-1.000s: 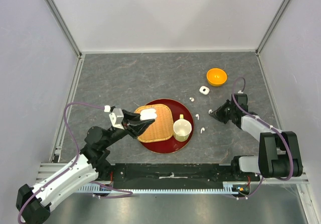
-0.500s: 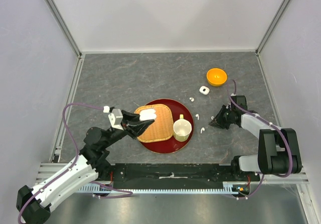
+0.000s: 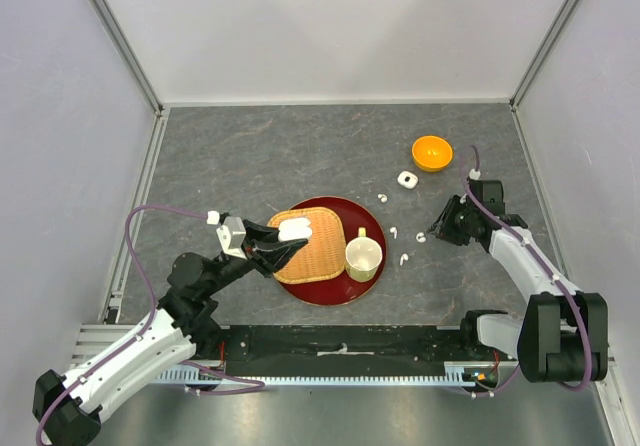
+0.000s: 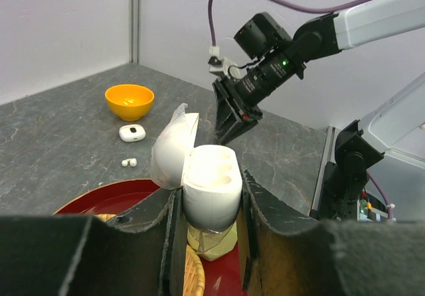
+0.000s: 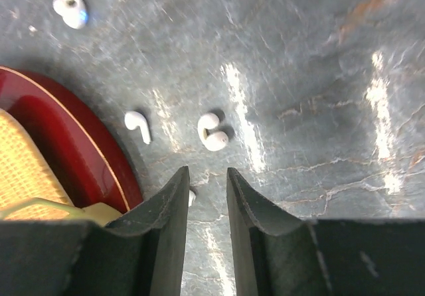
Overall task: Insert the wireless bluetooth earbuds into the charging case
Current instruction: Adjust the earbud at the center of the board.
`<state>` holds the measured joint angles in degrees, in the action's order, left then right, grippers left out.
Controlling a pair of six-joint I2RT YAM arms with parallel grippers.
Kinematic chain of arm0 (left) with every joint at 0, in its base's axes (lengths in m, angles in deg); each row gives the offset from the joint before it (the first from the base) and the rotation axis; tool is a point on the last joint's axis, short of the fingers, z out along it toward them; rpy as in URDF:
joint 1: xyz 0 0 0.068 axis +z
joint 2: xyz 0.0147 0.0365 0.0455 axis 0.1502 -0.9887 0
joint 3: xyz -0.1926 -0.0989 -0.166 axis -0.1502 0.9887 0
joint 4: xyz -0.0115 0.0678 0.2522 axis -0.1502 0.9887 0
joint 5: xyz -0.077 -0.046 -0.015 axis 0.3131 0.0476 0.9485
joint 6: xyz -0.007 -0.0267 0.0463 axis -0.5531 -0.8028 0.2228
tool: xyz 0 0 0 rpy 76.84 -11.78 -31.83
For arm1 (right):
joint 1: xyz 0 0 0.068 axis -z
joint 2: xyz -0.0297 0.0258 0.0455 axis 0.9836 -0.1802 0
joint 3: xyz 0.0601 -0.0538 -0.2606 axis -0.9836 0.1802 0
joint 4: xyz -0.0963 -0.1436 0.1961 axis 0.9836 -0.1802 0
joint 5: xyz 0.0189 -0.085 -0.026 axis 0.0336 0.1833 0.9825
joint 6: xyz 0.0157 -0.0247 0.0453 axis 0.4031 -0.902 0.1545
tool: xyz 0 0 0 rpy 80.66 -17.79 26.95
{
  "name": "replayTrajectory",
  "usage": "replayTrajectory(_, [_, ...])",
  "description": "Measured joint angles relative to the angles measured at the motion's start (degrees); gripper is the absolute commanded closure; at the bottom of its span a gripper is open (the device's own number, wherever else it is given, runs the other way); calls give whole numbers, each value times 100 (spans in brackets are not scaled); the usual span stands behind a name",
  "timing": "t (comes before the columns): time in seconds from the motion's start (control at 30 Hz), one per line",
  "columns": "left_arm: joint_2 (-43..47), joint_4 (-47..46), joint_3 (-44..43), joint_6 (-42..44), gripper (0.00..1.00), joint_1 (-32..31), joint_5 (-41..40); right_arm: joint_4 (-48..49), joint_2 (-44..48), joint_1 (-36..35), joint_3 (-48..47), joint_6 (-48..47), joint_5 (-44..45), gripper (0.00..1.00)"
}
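Those tiny, light, slippery-looking earbuds [image 5: 212,133] lie on the worktop [image 5: 319,77] right of the red plate [image 5: 73,140], beneath the right claw [image 5: 206,176], parted and empty, and I'd pinch one gently across its bulb, while the left claw [image 4: 208,210] clenches the open charging case [image 4: 209,170].

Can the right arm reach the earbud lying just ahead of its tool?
Probably yes: the earbud lies on bare table just ahead of the open right tool, with nothing between them.
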<state>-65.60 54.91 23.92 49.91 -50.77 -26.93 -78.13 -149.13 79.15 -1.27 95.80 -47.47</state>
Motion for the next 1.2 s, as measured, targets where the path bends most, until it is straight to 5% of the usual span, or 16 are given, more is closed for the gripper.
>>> replayTrajectory(0.27, [-11, 9, 0, 0, 98, 0, 11, -85, -223, 0, -586, -223, 415, 68])
replayTrajectory(0.73, [-131, 90, -2, -7, 98, 0, 17, 131, -210, -114, -85, -79, -461, 68])
replayTrajectory(1.2, [-181, 83, -2, -98, 98, 0, 17, 544, -1078, -393, -90, -98, -402, 68])
